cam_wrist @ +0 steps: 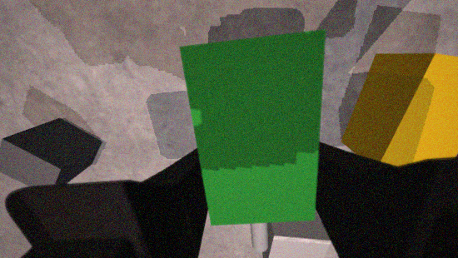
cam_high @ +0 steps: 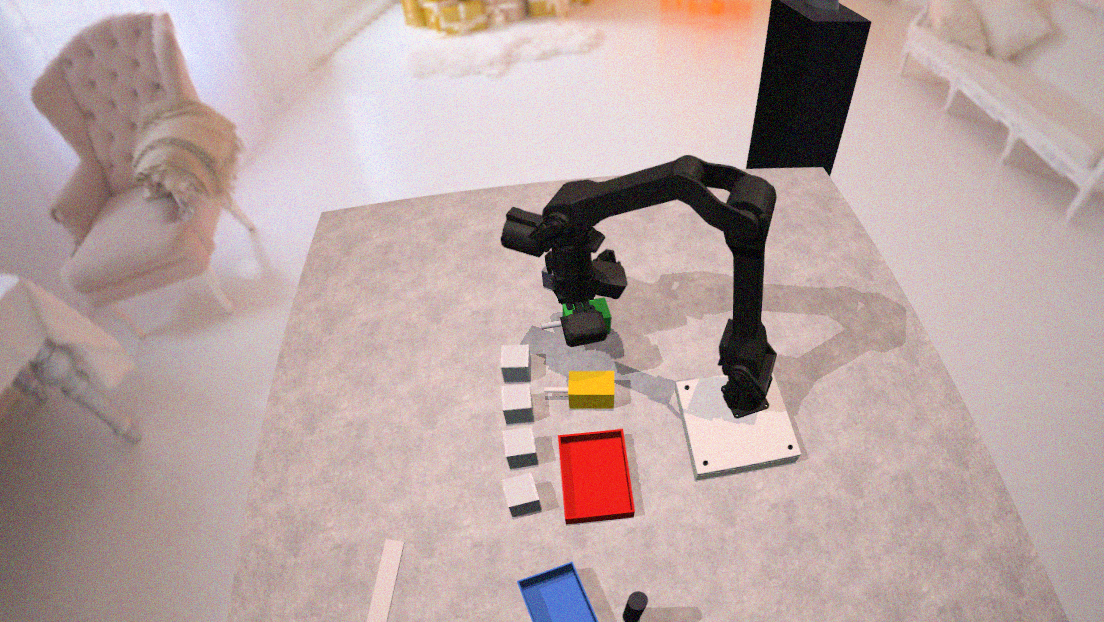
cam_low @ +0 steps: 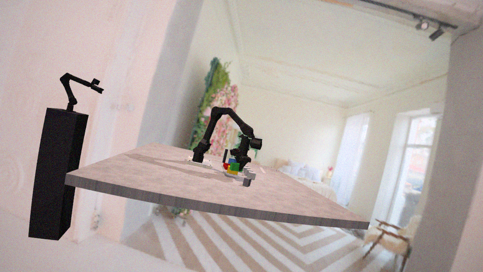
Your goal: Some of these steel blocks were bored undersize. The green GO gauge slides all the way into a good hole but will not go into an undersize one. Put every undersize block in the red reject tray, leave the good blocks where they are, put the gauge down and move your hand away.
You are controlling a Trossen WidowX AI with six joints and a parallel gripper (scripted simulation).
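Green GO gauge (cam_high: 601, 310) (cam_low: 234, 166) (cam_wrist: 255, 125): above the tabletop (cam_high: 417, 309) (cam_low: 175, 182), near the yellow block (cam_high: 591, 389) (cam_low: 232, 171) (cam_wrist: 400, 116) | end effector (cam_high: 584, 312) (cam_low: 240, 166) (cam_wrist: 251, 145): closed on the gauge, partly hiding it from you up top | steel blocks (cam_high: 515, 361): you can't make out their bores | blue tray (cam_high: 557, 594): your top view cuts it off

A bright home interior, shown by a tufted armchair (cam_high: 127, 84), curtained window (cam_low: 351, 151) and cushioned bench (cam_high: 1012, 84).
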